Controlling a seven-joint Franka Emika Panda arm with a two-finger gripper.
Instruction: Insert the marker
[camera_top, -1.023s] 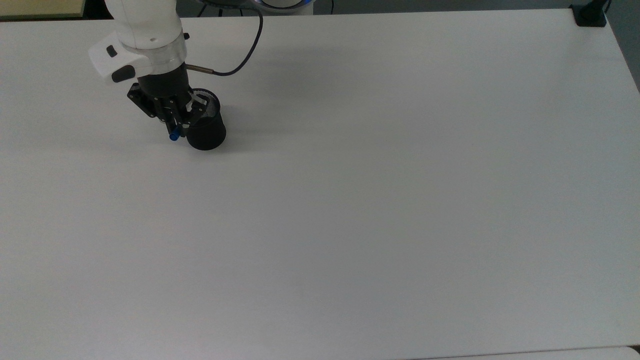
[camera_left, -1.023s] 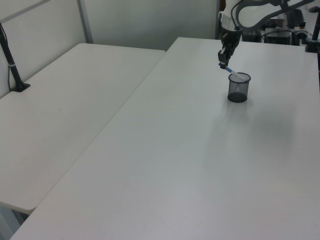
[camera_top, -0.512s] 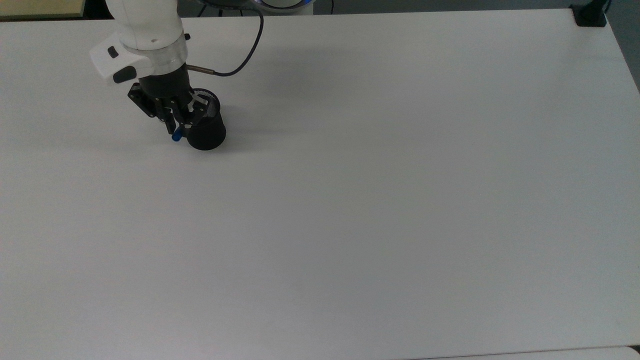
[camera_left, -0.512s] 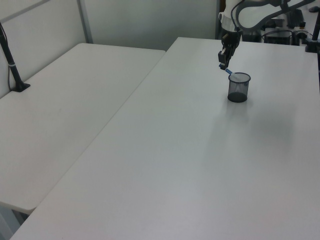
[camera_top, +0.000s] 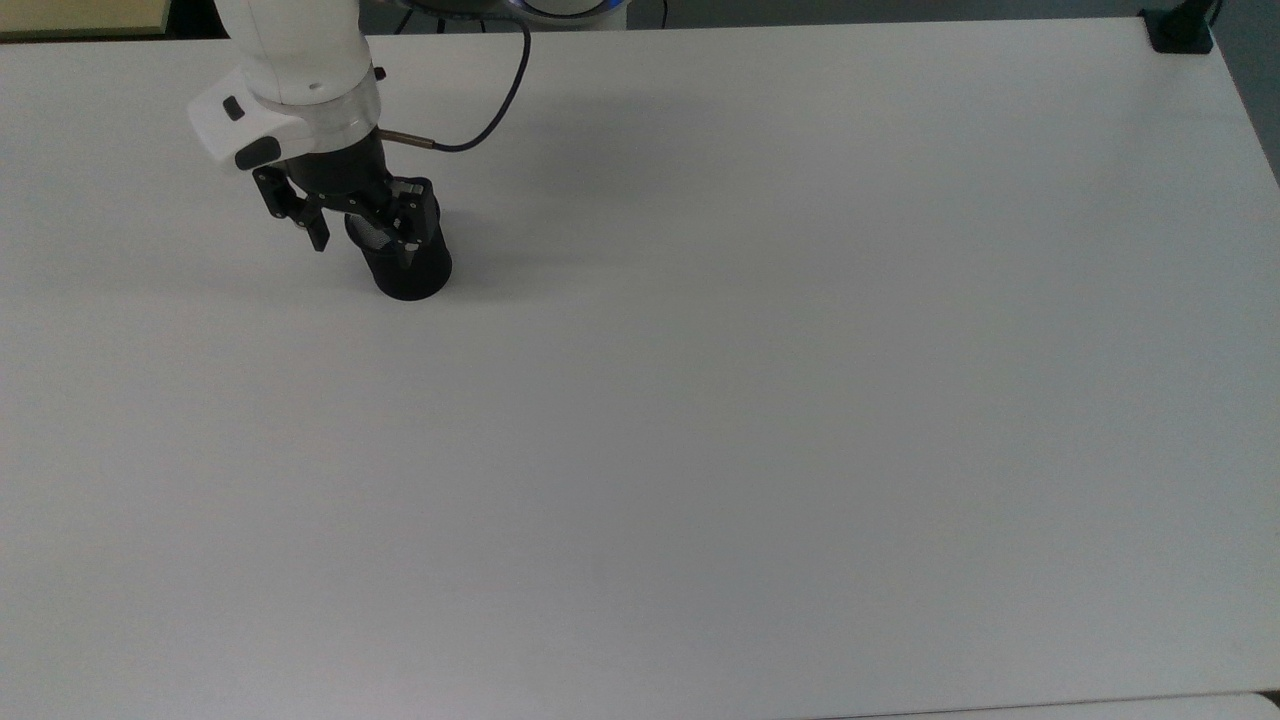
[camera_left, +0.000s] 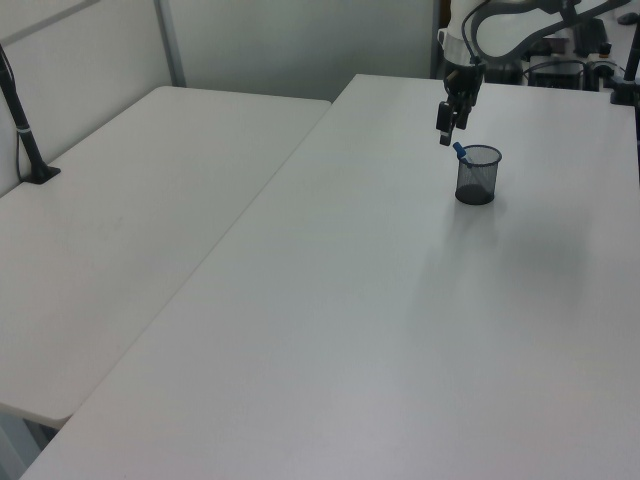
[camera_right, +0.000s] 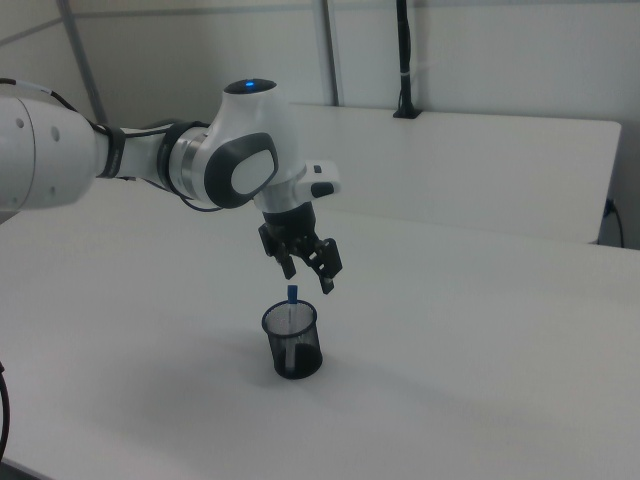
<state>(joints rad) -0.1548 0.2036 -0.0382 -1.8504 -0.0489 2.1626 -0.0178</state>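
Pincer: my gripper (camera_right: 308, 268) hangs spread apart, holding nothing.
Marker: the marker (camera_right: 292, 299) stands in the mesh cup (camera_right: 291, 341) right under my fingers.
Surface: plain white table (camera_top: 760, 400).
Room: second white table (camera_left: 110, 220) alongside.

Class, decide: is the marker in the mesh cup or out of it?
In. The marker stands inside the cup, blue tip above the rim, pincer open.

Top view overhead; left, right views oblique, opposite sides; all share mesh cup (camera_top: 410, 262).
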